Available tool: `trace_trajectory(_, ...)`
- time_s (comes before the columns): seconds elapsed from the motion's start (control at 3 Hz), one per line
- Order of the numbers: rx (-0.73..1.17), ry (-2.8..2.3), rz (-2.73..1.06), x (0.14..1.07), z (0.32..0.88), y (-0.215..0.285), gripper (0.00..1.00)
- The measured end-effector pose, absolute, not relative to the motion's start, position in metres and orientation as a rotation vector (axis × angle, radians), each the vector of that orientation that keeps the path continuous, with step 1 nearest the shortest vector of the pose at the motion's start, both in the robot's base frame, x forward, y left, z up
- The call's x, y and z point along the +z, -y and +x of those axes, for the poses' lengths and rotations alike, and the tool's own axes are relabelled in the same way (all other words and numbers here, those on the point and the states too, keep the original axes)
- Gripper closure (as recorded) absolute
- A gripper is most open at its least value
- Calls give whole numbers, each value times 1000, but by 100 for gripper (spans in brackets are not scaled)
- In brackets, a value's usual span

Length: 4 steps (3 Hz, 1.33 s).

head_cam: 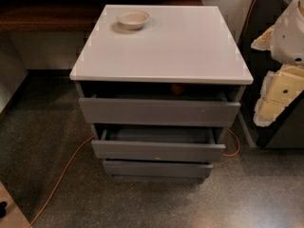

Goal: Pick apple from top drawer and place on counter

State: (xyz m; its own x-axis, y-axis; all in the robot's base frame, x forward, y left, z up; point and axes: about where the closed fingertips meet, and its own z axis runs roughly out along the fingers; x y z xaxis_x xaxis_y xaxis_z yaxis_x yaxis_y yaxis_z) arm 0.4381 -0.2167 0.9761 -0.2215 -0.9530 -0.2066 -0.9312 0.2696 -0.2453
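The apple [177, 88] shows as a small red shape in the dark gap of the top drawer [159, 112], just behind the drawer front and under the counter's front edge, right of centre. The top drawer is pulled out a little. The counter [180, 46] is the glossy white top of the grey cabinet. My open gripper is in view; its cream fingers show at the right edge, level with the counter and apart from the drawer.
A shallow beige bowl [133, 18] sits on the counter's back left. The middle drawer [158, 151] is also pulled out a little; the bottom drawer [156, 168] is nearly shut. An orange cable [61, 175] runs across the speckled floor. A dark wooden ledge [47, 15] lies behind.
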Motion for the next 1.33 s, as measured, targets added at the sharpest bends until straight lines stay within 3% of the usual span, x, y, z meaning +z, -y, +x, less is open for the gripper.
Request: trace_trajectory(1.33, -36, -2161, -1840, 892, 465, 201, 0)
